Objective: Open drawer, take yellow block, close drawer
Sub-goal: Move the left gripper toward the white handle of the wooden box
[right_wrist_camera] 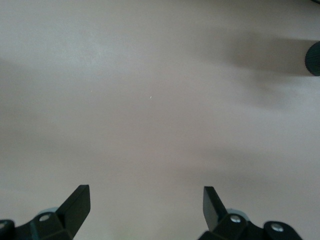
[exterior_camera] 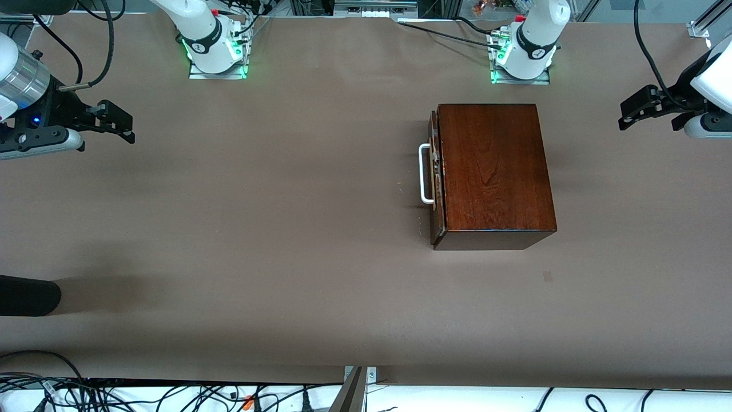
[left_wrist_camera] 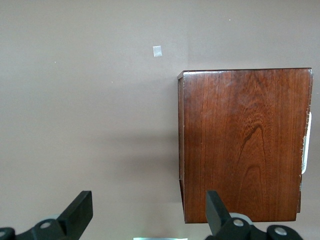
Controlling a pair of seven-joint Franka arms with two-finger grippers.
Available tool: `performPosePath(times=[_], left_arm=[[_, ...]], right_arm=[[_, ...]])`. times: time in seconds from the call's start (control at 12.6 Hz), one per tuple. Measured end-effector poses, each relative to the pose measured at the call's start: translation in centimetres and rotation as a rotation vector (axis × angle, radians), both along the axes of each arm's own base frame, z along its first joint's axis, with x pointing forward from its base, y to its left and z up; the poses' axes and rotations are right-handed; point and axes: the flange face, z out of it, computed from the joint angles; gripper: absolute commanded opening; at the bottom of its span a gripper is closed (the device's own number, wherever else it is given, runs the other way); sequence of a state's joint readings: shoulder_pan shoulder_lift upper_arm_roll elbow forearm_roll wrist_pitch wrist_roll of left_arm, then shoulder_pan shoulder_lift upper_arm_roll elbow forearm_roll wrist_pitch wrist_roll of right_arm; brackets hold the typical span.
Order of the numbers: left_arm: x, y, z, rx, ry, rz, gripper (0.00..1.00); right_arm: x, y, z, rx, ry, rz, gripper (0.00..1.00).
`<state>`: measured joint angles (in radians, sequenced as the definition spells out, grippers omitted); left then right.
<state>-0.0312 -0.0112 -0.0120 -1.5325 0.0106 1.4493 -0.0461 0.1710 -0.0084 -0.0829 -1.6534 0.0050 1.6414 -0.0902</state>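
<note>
Front view showed the drawer (exterior_camera: 436, 177) shut in its box (exterior_camera: 494, 169) toward the left arm's end of the surface (exterior_camera: 257, 229); its stiff white handle (exterior_camera: 425, 174) looked the best hold. Left gripper (exterior_camera: 629, 117) and right gripper (exterior_camera: 123, 129) waited, jaws spread. No yellow block showed.

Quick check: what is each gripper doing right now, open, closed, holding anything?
Left gripper: open, empty, over the table beside the wooden box.
Right gripper: open, empty, over bare table.

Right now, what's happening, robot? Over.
Left gripper open, right gripper open, both waiting over bare table. Drawer shut. Block not visible. Nothing blocking handle.
</note>
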Motion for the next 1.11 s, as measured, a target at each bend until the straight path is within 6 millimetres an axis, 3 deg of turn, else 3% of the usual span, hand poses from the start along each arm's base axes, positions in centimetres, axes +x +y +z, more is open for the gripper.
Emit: performPosePath(times=[0.79,0.95,1.11], left_arm=[[0.0,-0.8,-0.7,-0.009,0.031,-0.016,1.00],[0.9,-4.2,-3.8,-0.027,0.100,-0.075,1.00],[2.4,-10.1,-8.8,-0.030,0.175,-0.160,1.00]], right_arm=[[0.0,0.0,0.0,0.000,0.000,0.000,1.00],[0.0,0.0,0.0,0.000,0.000,0.000,1.00],[0.0,0.0,0.0,0.000,-0.001,0.000,1.00]])
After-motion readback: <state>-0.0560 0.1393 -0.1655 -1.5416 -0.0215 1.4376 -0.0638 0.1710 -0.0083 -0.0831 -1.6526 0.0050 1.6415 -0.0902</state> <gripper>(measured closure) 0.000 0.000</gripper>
